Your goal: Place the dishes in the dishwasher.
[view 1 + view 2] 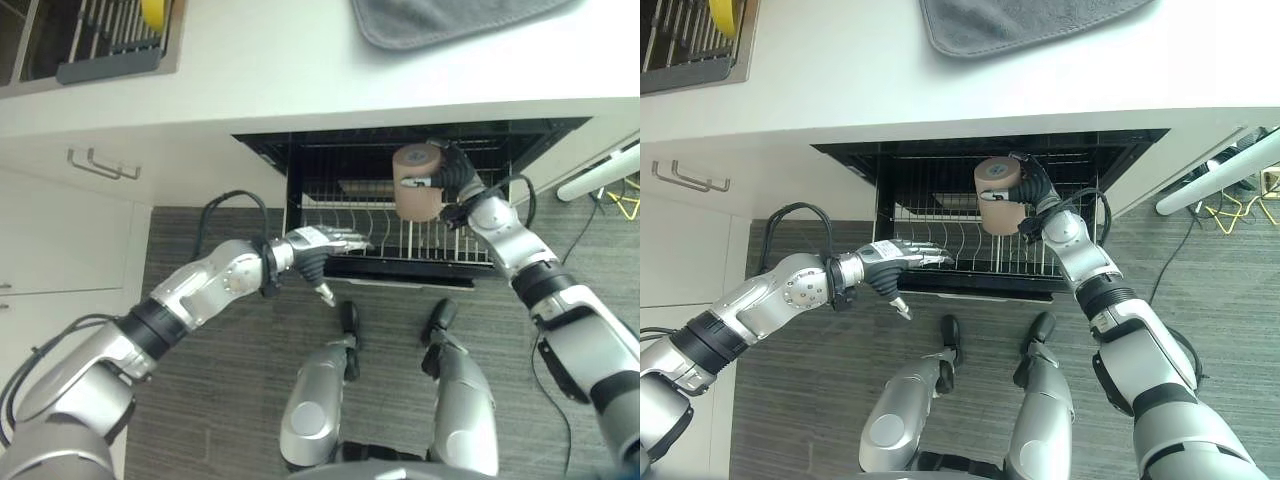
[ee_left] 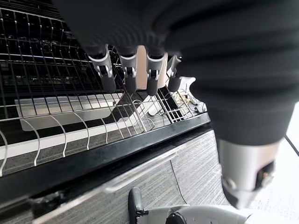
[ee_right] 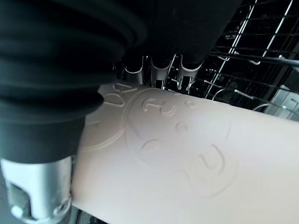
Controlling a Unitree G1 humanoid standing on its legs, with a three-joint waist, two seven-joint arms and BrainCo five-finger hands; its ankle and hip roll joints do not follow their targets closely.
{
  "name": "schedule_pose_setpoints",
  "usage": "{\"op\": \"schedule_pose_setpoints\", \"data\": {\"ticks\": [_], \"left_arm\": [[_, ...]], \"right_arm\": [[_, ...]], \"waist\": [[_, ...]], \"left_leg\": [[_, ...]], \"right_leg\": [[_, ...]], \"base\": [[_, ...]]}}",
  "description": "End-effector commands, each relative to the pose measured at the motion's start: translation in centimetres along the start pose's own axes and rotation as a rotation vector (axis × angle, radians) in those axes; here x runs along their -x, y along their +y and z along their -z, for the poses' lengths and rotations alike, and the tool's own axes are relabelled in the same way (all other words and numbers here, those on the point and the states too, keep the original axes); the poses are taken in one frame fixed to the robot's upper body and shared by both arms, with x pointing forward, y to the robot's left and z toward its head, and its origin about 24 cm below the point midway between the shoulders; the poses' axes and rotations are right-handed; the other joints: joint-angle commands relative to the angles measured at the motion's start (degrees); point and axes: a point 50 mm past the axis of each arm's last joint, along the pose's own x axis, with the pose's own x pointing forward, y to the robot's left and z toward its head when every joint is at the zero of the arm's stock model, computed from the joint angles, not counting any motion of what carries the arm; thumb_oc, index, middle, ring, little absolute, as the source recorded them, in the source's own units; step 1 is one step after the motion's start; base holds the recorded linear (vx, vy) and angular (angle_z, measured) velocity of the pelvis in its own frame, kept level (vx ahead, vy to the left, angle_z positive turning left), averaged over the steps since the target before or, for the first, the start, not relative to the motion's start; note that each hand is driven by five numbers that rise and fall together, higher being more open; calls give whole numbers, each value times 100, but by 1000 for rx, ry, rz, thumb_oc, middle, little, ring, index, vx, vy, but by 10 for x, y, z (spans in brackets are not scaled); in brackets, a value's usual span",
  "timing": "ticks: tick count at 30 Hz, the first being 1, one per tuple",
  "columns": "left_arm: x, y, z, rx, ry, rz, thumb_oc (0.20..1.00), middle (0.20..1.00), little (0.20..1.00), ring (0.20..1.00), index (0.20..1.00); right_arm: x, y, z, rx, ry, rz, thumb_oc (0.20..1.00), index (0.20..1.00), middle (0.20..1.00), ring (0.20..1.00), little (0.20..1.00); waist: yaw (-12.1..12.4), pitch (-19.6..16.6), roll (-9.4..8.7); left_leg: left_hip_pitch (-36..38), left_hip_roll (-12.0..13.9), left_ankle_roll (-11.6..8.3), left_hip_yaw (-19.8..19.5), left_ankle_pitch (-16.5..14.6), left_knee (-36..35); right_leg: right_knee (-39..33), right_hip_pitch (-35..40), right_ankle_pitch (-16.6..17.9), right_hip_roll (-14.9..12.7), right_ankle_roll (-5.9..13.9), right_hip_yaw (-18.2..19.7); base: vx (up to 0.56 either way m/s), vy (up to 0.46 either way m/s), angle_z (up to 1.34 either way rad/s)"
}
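Observation:
My right hand (image 1: 458, 176) is shut on a tan cup (image 1: 418, 184) with embossed marks on its side (image 3: 187, 154). It holds the cup with its round end up above the middle of the pulled-out dishwasher rack (image 1: 400, 266). My left hand (image 1: 320, 244) is open at the rack's front left corner. Its fingers (image 2: 128, 70) stretch straight over the wire tines and its thumb points down. The wire rack (image 2: 93, 116) carries a flat silver piece lying among the tines.
The white counter above the dishwasher bears a grey cloth (image 1: 440, 20). A sink with a wire drainer and a yellow item (image 1: 150, 10) sits at the far left. White cabinets with a metal handle (image 1: 100, 163) stand left of the dishwasher.

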Motion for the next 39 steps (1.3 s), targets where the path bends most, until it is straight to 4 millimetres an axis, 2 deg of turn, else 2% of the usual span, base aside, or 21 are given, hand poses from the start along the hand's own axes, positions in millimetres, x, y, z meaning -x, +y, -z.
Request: {"op": "schedule_pose_setpoints", "data": {"ticks": [1,5,12,16,23,27,32,33,34,36,37,39], "left_arm": [[-2,15,-10,-65,-55,-51,1000,1000,1000,1000,1000],[-3,15,-9,-62,-48,-52,1000,1000,1000,1000,1000],[0,8,-6,-42,-29,-51,1000,1000,1000,1000,1000],[1,7,-6,-38,-28,-58,1000,1000,1000,1000,1000],[0,7,-8,-53,-40,-33,1000,1000,1000,1000,1000],[-5,3,-10,-51,-46,-31,1000,1000,1000,1000,1000],[-8,0,-12,-58,-56,-33,1000,1000,1000,1000,1000],[-9,-3,-13,-64,-66,-25,1000,1000,1000,1000,1000],[-9,-2,-14,-71,-67,-32,1000,1000,1000,1000,1000],[-9,-1,-14,-70,-69,-37,1000,1000,1000,1000,1000],[-10,-2,-15,-66,-72,-35,1000,1000,1000,1000,1000],[-10,-4,-17,-66,-78,-33,1000,1000,1000,1000,1000]], "right_arm": [[-16,-12,-49,15,-201,75,200,200,200,200,200],[-15,-24,-56,109,-280,140,200,200,200,200,200],[-10,-45,-61,130,-322,264,200,200,200,200,200],[-10,-52,-56,119,-295,287,200,200,200,200,200],[-10,-54,-30,56,-153,294,200,200,200,200,200],[-9,-43,-12,39,-90,289,200,200,200,200,200],[-10,-40,-11,49,-86,282,200,200,200,200,200],[-11,-39,-11,48,-82,278,200,200,200,200,200],[-13,-39,-15,51,-88,276,200,200,200,200,200],[-14,-38,-15,56,-85,266,200,200,200,200,200],[-14,-37,-14,56,-77,259,200,200,200,200,200],[-15,-35,-13,53,-59,245,200,200,200,200,200]], "waist": [[153,-122,-200],[131,-122,-175],[67,-122,-130],[37,-122,-108],[38,-122,-54],[33,-122,17],[35,-122,88],[45,-122,105],[51,-122,117],[56,-122,125],[64,-122,123],[70,-122,126]], "left_leg": [[-424,287,-108,147,153,392],[-445,295,-119,163,164,379],[-441,291,-122,188,117,402],[-440,291,-120,213,100,391],[-490,285,-121,228,94,370],[-614,253,-95,252,85,398],[-690,238,-106,278,111,356],[-630,207,-165,212,15,346],[-740,217,-118,282,138,315],[-751,215,-121,281,148,307],[-671,202,-174,211,44,323],[-657,189,-173,208,28,328]], "right_leg": [[308,240,-185,-639,842,155],[288,222,-173,-634,847,152],[302,186,-192,-631,851,192],[280,171,-191,-630,855,201],[296,104,-179,-662,854,184],[325,-21,-145,-706,848,184],[337,-116,-127,-730,847,192],[372,-68,-226,-728,912,259],[338,-162,-126,-725,845,182],[345,-178,-121,-729,843,181],[374,-107,-215,-732,909,249],[376,-90,-218,-743,908,241]], "base": [[0,0,0],[0,0,0],[-2,7,-2],[-4,9,-2],[0,0,0],[3,19,-4],[20,26,-6],[0,0,0],[0,0,0],[-4,8,-1],[61,7,1],[35,3,1]]}}
